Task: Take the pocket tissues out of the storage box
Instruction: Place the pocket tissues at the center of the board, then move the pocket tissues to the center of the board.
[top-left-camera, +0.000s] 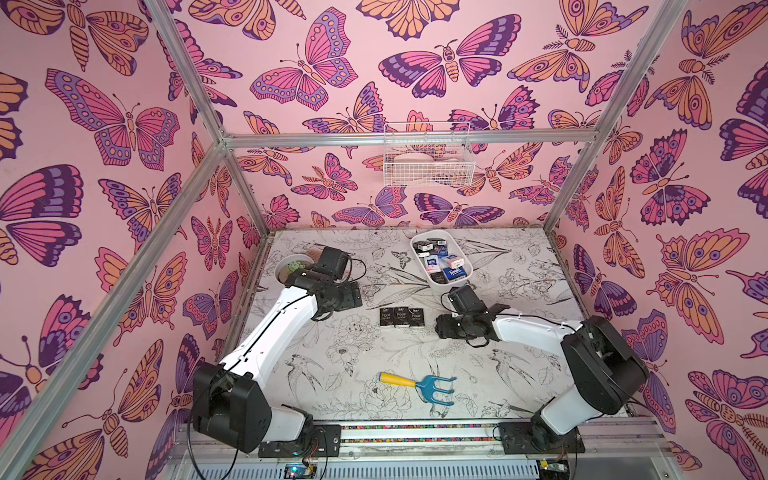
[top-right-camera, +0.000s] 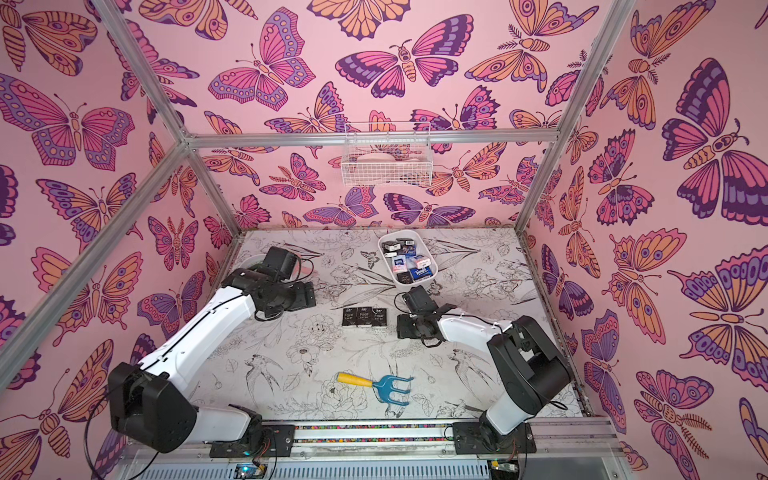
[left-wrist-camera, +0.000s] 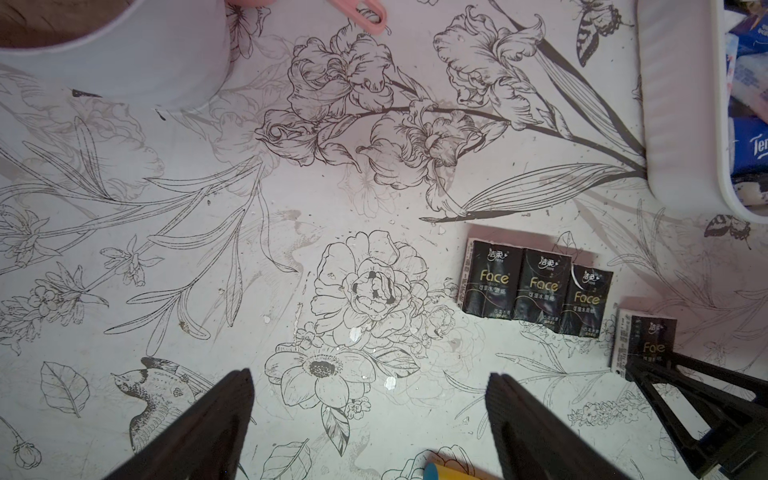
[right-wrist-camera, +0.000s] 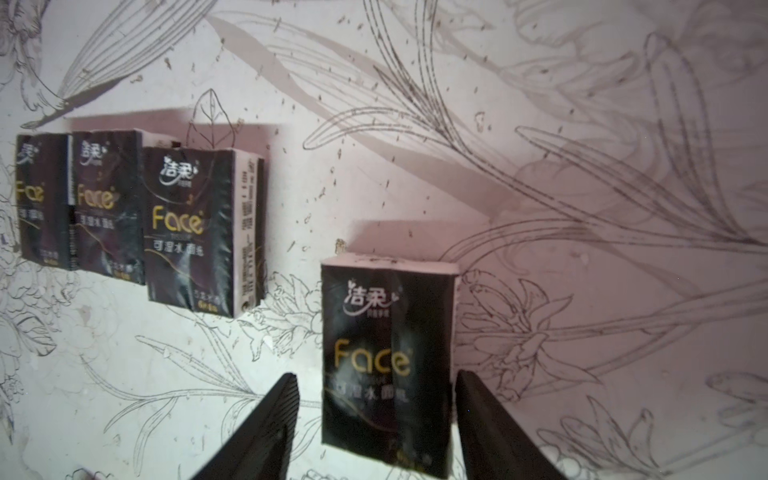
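Black glossy film with gold "Face" lettering wrapped the pocket tissues (top-left-camera: 402, 318) that lay outside the storage box (top-left-camera: 419, 262). Three flat rectangular packets sat edge to edge in a row on the table (top-left-camera: 291, 395), near the box's nearer end.

A fourth packet (right-wrist-camera: 386, 365) lay just beside the row. Both top views hid it under the right gripper (right-wrist-camera: 376, 376). The right wrist view showed it flat on the table between that gripper's spread fingers, with a clear gap on one side and barely any on the other; the jaws were parted and not clamped on it. The left wrist view caught only its upper part (left-wrist-camera: 644, 340), behind an open-framed black finger (left-wrist-camera: 685, 395).

The left gripper (left-wrist-camera: 370, 374) hung over bare table with its ribbed black fingers wide apart and nothing between them.

The box was shallow smooth white plastic with rounded corners. It held a jumble of more packets (top-left-camera: 444, 262), black, white and blue, too small to count. In the left wrist view its wall (left-wrist-camera: 673, 104) ran off the picture's edge, cutting a blue packet's lettering (left-wrist-camera: 752, 145) short.

The left arm partly covered a round white pot (top-left-camera: 291, 266). A blue-pronged rake with a yellow handle (top-left-camera: 419, 384) lay well apart from the packets. The table's matte surface carried line-drawn flowers and birds and was flecked with chips.
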